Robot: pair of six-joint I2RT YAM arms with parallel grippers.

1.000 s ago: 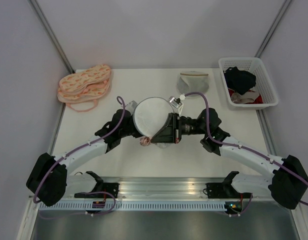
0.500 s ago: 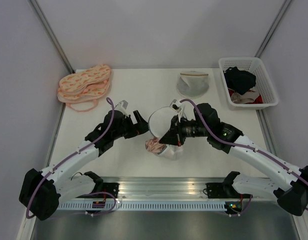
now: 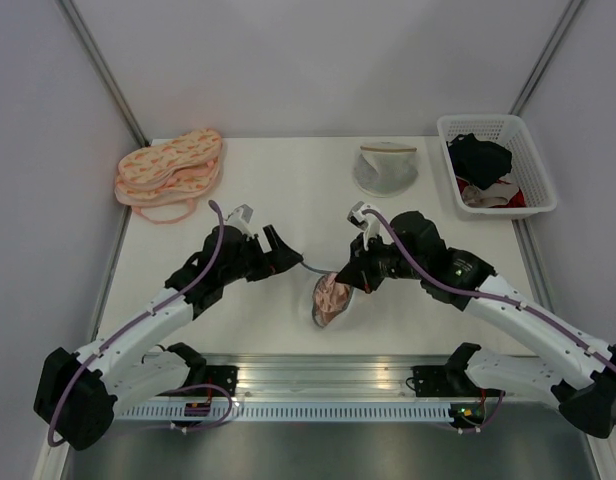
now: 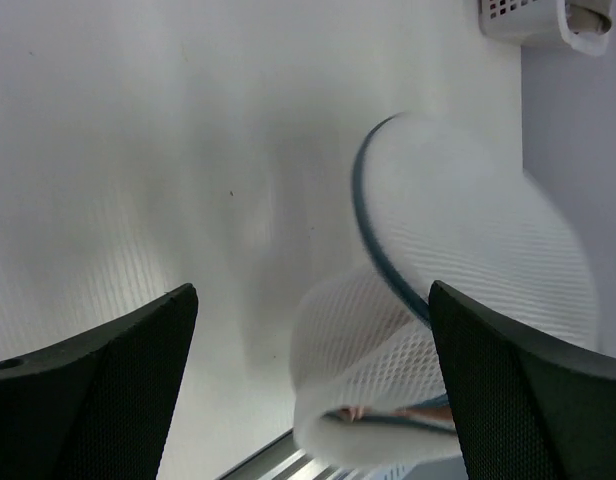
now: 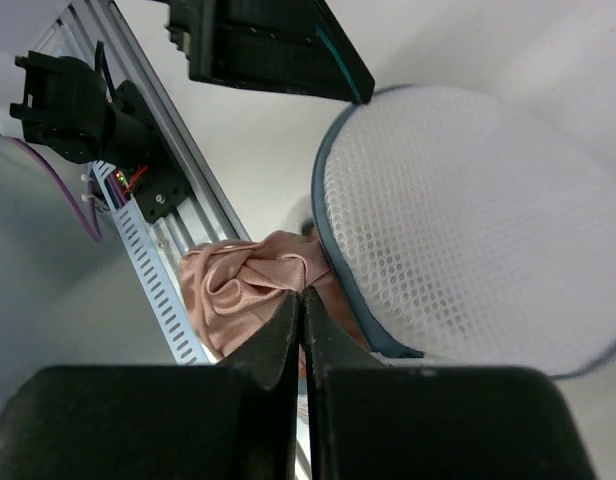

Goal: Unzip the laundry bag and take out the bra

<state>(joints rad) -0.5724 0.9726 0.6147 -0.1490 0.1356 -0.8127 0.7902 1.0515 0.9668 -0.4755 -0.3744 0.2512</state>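
Observation:
The laundry bag (image 3: 320, 312), white mesh with a dark hoop rim, hangs tilted on edge just above the table's front middle. It fills the right wrist view (image 5: 458, 230) and shows blurred in the left wrist view (image 4: 468, 240). The pale pink bra (image 3: 336, 293) bulges out of its open side (image 5: 243, 290). My right gripper (image 3: 351, 284) is shut on a fold of the bra (image 5: 303, 293). My left gripper (image 3: 288, 258) is open and empty (image 4: 310, 300), just left of the bag with one finger still touching its rim.
A stack of peach-orange bras (image 3: 170, 170) lies at the back left. A greyer mesh bag (image 3: 386, 167) sits at the back middle. A white basket (image 3: 488, 120) of dark clothes stands at the back right. A metal rail (image 3: 318, 385) runs along the front edge.
The left gripper has let go of the bag and drawn back left. The bag has swung from flat to on edge and sunk toward the front, and the bra has come further out.

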